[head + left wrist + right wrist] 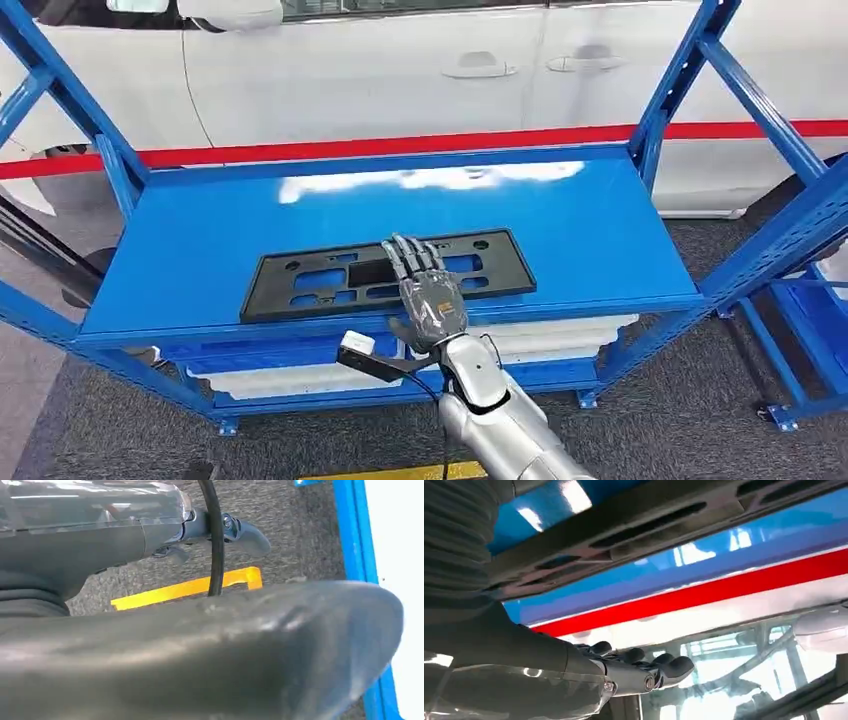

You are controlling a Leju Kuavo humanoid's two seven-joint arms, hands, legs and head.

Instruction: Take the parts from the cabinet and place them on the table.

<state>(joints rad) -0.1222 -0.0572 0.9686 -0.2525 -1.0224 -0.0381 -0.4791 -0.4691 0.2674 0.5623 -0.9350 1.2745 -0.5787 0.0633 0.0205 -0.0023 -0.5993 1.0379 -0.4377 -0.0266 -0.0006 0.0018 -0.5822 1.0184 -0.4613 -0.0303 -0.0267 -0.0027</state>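
Right hand (430, 300) stretched flat, fingers apart, holding nothing, over the black plate (300, 283) on the blue shelf (600, 230); white car (400, 70) behind.

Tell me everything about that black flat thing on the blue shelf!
The black frame is a long, flat rectangle that looks like matte plastic, with cut-out slots and small round holes in it. It lies flat near the front edge of the shelf, a little askew. The right hand lies over its middle with fingers stretched out across it; whether it is pressing down cannot be told. Nothing else touches it.
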